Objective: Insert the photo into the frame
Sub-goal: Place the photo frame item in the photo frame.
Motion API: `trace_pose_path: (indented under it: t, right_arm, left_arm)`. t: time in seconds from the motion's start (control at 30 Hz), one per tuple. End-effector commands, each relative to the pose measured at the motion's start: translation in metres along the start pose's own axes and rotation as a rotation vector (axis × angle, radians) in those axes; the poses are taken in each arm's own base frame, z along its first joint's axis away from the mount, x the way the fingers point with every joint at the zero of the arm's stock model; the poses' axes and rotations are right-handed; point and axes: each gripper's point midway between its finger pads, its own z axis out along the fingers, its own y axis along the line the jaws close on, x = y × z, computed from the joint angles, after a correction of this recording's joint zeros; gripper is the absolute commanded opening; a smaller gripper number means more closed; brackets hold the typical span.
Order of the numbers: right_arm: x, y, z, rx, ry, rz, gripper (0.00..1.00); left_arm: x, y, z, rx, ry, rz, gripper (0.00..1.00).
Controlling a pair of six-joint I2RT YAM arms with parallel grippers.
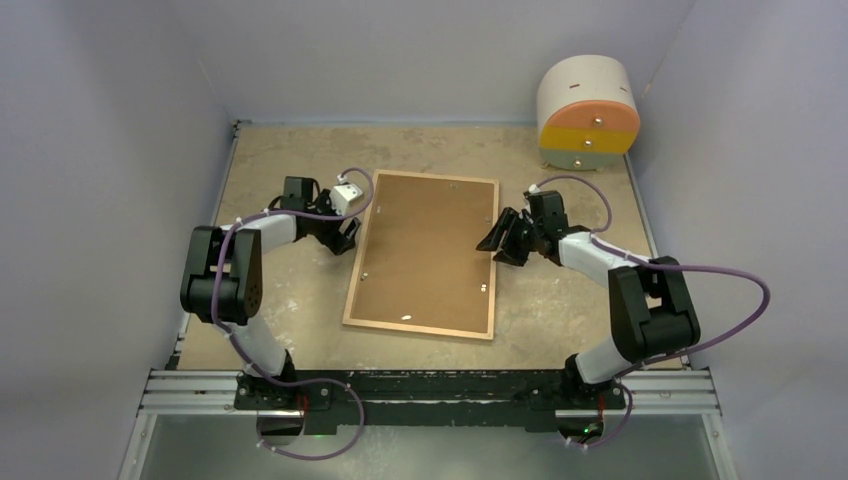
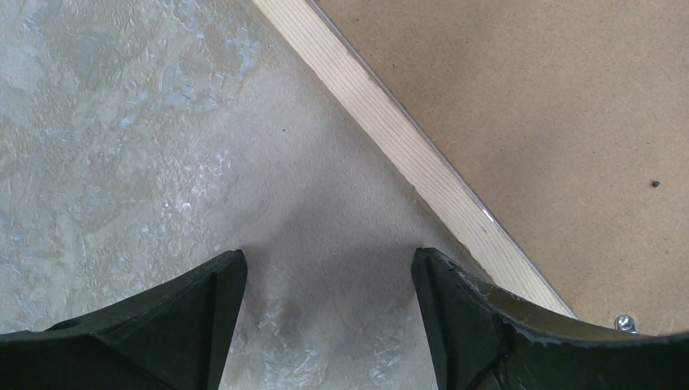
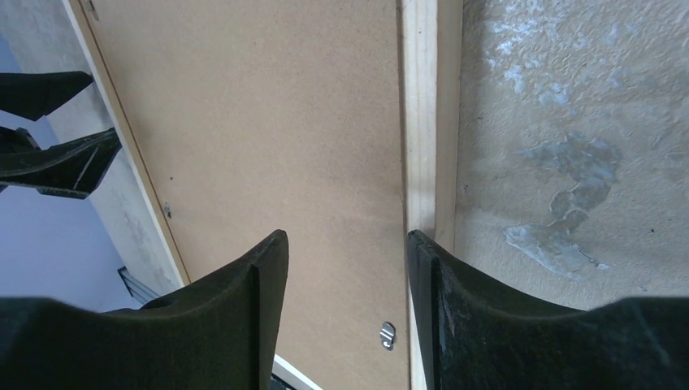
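The counter (image 1: 560, 300) lies before you as a mottled beige slab walled on three sides. The frame (image 1: 419, 327) rests flat at its middle, long sides running from the near edge toward the far edge, with bare surface all round it. The frame is face down, and the brown backing panel (image 1: 425, 250) fills it. Your left arm (image 1: 225, 270) folds at the elbow and reaches in toward the frame's left side near its far corner. Your right arm (image 1: 650, 305) mirrors it at the right side, wrist angled down. A round-topped white chest with orange, yellow and green drawers (image 1: 588, 110) stands in the counter's far right corner, well apart from both arms. Your left jaws stand wide apart with only bare counter between them, one finger (image 2: 487, 325) just over the light moulding, holding nothing. Your right jaws are also parted and empty, one finger over the panel and the other over the right moulding. The right wrist view shows a small metal clip (image 3: 387, 334) on the panel beside the moulding, and the opposite arm's fingers (image 3: 57, 158) beyond the frame's far side.
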Motion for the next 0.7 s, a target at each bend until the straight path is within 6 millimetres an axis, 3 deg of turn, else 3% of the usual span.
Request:
trace_pose_path:
  t: [0.0, 0.33, 0.53, 0.67]
  right_arm:
    - [0.006, 0.004, 0.004, -0.036, 0.014, 0.007, 0.57]
    - [0.015, -0.007, 0.014, -0.008, 0.053, 0.029, 0.55]
    - [0.021, 0.000, 0.018, -0.013, 0.072, 0.014, 0.55]
    - [0.014, 0.004, 0.013, 0.003, 0.052, -0.010, 0.55]
  left_arm:
    - [0.018, -0.017, 0.004, 0.041, 0.055, -0.011, 0.78]
    - [0.016, -0.020, 0.004, 0.051, 0.050, 0.003, 0.76]
    - [0.014, -0.024, 0.006, 0.063, 0.046, 0.008, 0.76]
    - [0.013, -0.023, 0.004, 0.060, 0.045, 0.014, 0.75]
